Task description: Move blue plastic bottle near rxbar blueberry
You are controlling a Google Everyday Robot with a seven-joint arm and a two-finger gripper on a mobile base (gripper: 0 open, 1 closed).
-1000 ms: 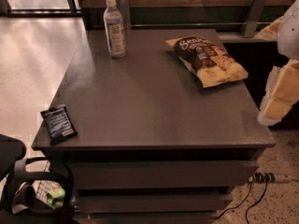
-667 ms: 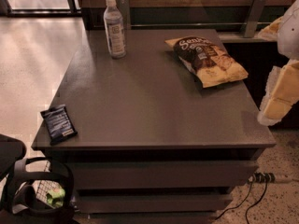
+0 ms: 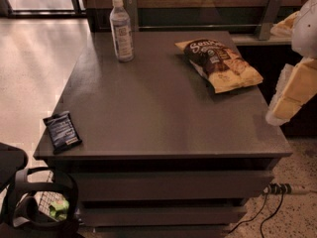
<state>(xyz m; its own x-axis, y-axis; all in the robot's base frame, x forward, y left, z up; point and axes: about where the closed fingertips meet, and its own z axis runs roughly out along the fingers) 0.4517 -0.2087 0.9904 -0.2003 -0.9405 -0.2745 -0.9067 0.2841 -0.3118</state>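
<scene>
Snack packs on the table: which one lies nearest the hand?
The large yellow-and-brown chip bag, far right on the table, close to the hand at the right edge. The small dark blue rxbar blueberry lies at the near left corner, far from it.

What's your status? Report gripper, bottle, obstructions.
Gripper at view's right edge, off the table's right side. Blue plastic bottle upright at far left corner; rxbar blueberry flat at near left edge. Chip bag far right, not between them.
</scene>
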